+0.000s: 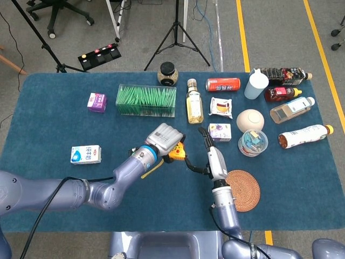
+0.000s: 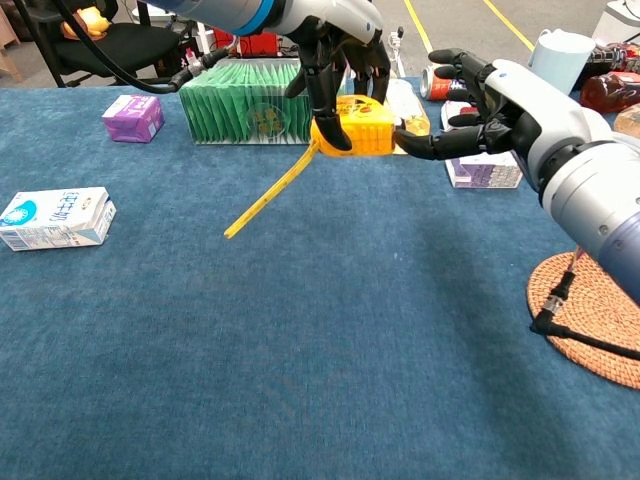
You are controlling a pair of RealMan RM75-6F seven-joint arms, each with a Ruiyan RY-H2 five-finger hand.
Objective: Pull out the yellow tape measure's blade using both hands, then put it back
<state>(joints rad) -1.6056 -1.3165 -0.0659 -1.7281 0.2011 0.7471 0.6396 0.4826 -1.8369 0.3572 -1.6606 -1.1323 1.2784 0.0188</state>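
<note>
The yellow tape measure (image 2: 362,127) hangs above the blue table, gripped from above by my left hand (image 2: 335,58); in the head view the case (image 1: 177,152) peeks out under that hand (image 1: 163,139). Its yellow blade (image 2: 268,190) sticks out down and to the left, the tip free over the cloth; a short stretch of blade (image 1: 152,167) shows in the head view. My right hand (image 2: 490,100) is just right of the case with fingers spread, its thumb tip touching or nearly touching the case's right side. It holds nothing. The same right hand (image 1: 209,156) shows in the head view.
A green packet box (image 2: 245,100) and a bottle (image 1: 194,101) stand behind the tape measure. A small white-purple box (image 2: 484,170) lies under my right hand. A woven coaster (image 2: 590,315) is at front right, a milk carton (image 2: 55,217) at left, a purple carton (image 2: 132,117) at back left.
</note>
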